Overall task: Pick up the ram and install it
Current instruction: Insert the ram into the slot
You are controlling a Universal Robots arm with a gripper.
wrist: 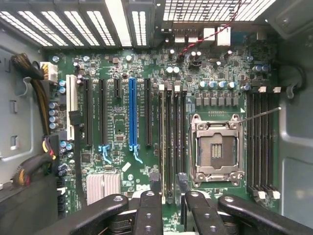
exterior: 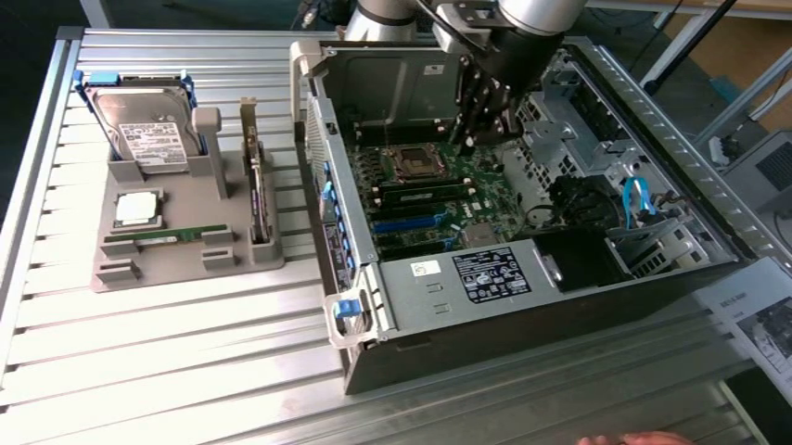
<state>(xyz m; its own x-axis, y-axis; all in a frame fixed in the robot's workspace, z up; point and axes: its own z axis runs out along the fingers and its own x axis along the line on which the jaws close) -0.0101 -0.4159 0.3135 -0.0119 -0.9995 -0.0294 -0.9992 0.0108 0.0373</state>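
The ram (exterior: 167, 235), a thin green stick, lies flat in the grey holder (exterior: 185, 269) on the table at the exterior view's left. My gripper (exterior: 468, 144) is far from it. It hangs inside the open computer case (exterior: 371, 306), above the motherboard (exterior: 433, 199). In the wrist view the gripper (wrist: 168, 183) looks down on the long black memory slots (wrist: 171, 137) beside the empty processor socket (wrist: 215, 149). Its black fingers (wrist: 149, 205) stand apart and the board shows through the gap, so it is open with nothing between them.
The holder also carries a hard drive (exterior: 143, 130), a square silver processor chip (exterior: 136, 209) and an upright expansion card (exterior: 256, 176). Case walls, a power supply (exterior: 495, 273) and cable bundles (wrist: 34, 83) ring the board. A hand (exterior: 632, 438) shows at the table's near edge.
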